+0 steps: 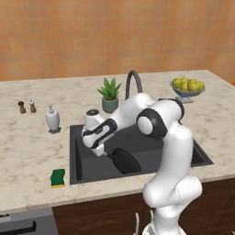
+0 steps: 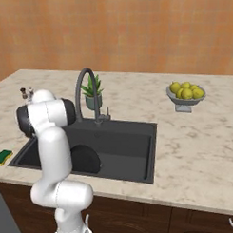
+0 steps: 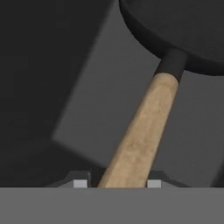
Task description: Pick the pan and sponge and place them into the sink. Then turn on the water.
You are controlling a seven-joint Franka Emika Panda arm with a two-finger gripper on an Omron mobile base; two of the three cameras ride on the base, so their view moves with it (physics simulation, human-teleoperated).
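Orange wall (image 1: 114, 36), beige marble counter (image 1: 27, 137), dark wood cabinets (image 2: 141, 217).

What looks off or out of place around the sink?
The pan is in the sink, leaning on its edge, not flat, its handle between the hand's fingers. The sponge sits on the counter. Nothing spilled.

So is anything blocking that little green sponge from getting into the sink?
Nothing visible does. The sponge lies on the counter just beside the sink, with only its rim between them. The pan already sits in the basin, leaving bare floor.
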